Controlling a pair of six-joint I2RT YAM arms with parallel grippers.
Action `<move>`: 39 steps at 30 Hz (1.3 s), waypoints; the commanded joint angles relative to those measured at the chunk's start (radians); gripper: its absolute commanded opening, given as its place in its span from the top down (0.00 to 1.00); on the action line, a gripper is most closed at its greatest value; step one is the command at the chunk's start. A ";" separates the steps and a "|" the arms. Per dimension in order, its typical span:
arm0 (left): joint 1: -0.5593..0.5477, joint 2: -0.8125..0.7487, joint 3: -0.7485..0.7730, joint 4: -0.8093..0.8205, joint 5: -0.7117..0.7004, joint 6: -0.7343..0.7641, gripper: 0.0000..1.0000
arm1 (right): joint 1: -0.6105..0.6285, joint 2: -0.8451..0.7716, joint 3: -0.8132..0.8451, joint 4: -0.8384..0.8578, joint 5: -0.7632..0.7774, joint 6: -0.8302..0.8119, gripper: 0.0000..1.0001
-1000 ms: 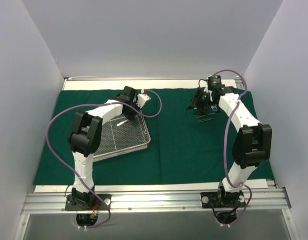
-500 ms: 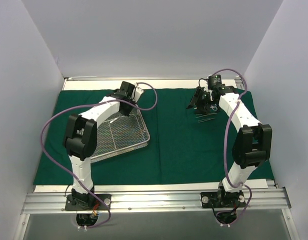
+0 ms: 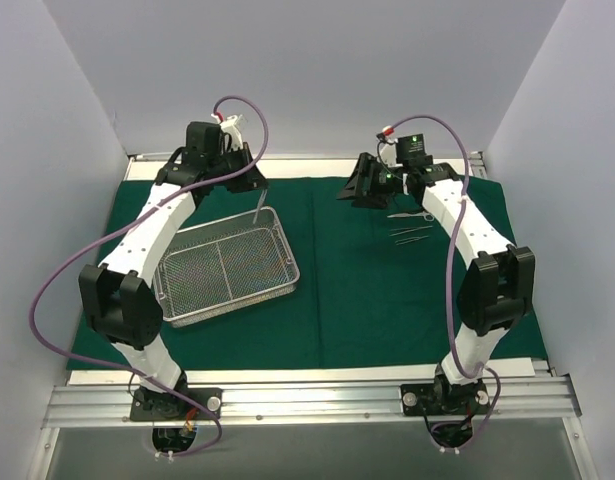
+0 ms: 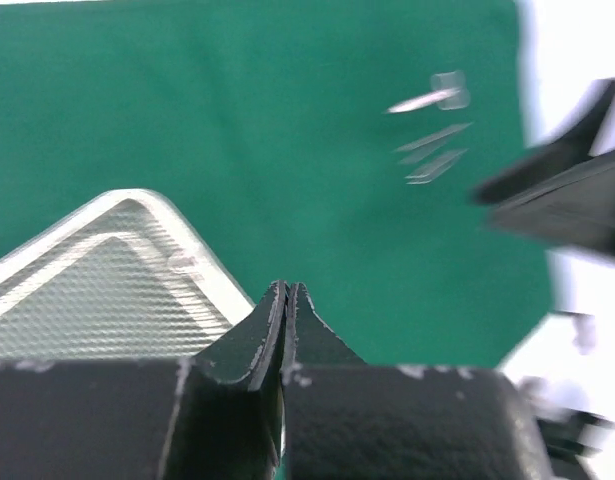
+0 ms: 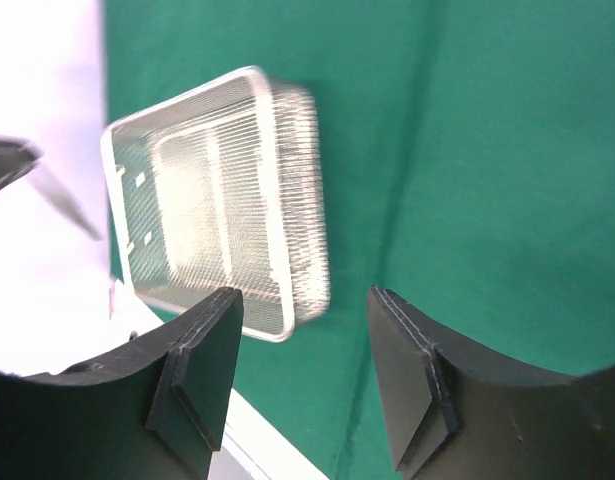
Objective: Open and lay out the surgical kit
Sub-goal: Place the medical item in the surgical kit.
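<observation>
The surgical kit is open. Its green cloth (image 3: 367, 300) lies flat over most of the table, which gives both arms a clean surface to set things down on. The wire-mesh tray (image 3: 232, 268) sits on the left half of the cloth. Its long axis runs left to right, with the right end turned slightly toward the far side. A thin instrument (image 3: 259, 205) hangs almost upright, tip down, over the tray's far right corner. It seems to be pinched in the left gripper (image 4: 285, 300), whose fingers are pressed together. My guess is that it is held high so it clears the tray wall on its way across.

The laid-out instruments (image 3: 411, 232) rest on the far right of the cloth, well apart from the tray. They lie parallel, long axes left to right, probably so each can be seen and reached. Just left of them hovers the right gripper (image 5: 305, 300), jaws spread and holding nothing.
</observation>
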 commanded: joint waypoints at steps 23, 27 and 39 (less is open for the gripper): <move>0.076 -0.061 -0.416 1.137 0.450 -0.954 0.98 | 0.238 0.050 0.215 0.140 -0.151 -0.030 0.43; 0.070 -0.066 -0.445 1.164 0.443 -0.982 0.98 | 0.271 0.075 0.220 0.143 -0.160 -0.032 0.42; 0.067 -0.081 -0.474 1.220 0.456 -1.012 0.98 | 0.299 0.098 0.200 0.162 -0.201 -0.041 1.00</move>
